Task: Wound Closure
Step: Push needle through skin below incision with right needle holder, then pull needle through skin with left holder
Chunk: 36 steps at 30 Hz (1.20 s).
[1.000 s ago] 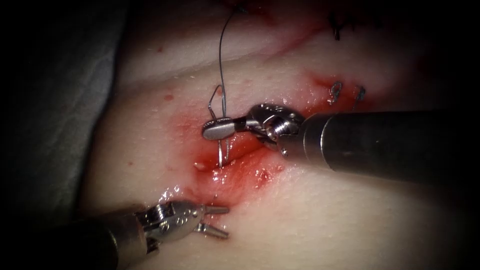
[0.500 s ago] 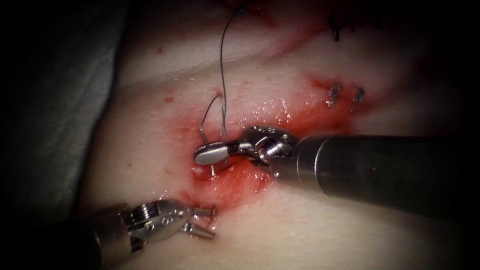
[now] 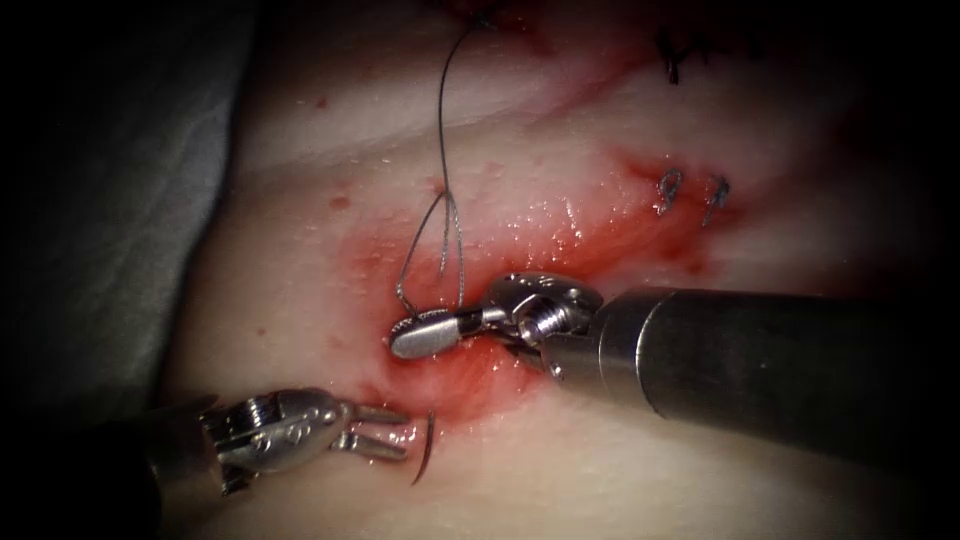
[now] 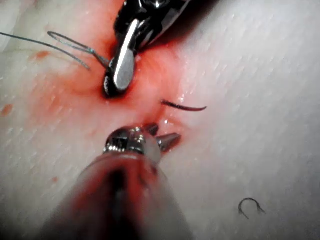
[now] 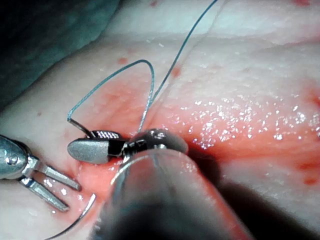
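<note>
My right claw (image 3: 425,335) is closed on the needle (image 3: 427,462) near its tail end, at the spot where the thread (image 3: 443,120) joins. The needle runs down into the tissue (image 3: 700,460) at the red wet cut (image 3: 470,375), and its pointed end has come out on the near lip, just beside my left claw (image 3: 380,432). The tip stands further out of the tissue than it did half a second ago.

My left claw is open, narrow gap, holding nothing, its tips close to the exposed needle tip but not touching it.

The thread loops above my right claw and runs up and away across the tissue to the far edge.

Progress: finished stitches (image 3: 690,190) sit further right along the cut, so part of the closure is done. This bite is through both lips as far as I can judge, but the needle is not yet free of the tissue and no knot sits here.
</note>
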Available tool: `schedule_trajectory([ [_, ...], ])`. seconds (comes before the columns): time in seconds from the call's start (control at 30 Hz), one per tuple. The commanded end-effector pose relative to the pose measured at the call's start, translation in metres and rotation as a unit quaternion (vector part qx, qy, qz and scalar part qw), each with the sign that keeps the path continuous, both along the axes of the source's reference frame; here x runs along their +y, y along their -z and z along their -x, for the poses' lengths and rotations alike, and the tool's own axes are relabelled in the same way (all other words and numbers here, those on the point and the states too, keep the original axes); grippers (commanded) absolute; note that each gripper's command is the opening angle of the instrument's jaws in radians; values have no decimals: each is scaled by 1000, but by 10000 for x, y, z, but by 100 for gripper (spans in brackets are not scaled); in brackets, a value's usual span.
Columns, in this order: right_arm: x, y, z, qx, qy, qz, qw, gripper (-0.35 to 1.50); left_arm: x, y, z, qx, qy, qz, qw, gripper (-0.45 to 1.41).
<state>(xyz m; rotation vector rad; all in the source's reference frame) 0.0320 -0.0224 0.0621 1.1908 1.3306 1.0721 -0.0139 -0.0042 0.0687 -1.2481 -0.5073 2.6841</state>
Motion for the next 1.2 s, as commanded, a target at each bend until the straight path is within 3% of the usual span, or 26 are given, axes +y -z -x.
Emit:
schedule_trajectory([
  [0.03,7,-7,0,-3,-9,17,1000,94,-3,-5,5,-9,-3,14,1000,47],
  [0.1,21,-8,16,-13,-27,56,998,121,-4,-1,7,-36,-4,55,998,57],
  [0.17,35,-11,34,-24,-44,87,995,131,-7,1,10,-57,-1,87,995,57],
  [0.4,54,-15,79,-35,-56,103,993,131,-12,-4,16,-82,-10,122,989,56],
  [0.63,55,-14,120,-37,-56,103,992,128,-5,-2,24,-111,1,148,983,59],
  [0.97,49,-14,135,-33,-51,105,993,125,6,6,33,-119,5,154,981,66],
  [1.1,48,-14,135,-34,-51,105,993,121,3,-2,41,-126,-1,151,980,51],
  [1.2,46,-12,134,-35,-53,122,990,116,7,-10,46,-135,-9,146,980,22],
])
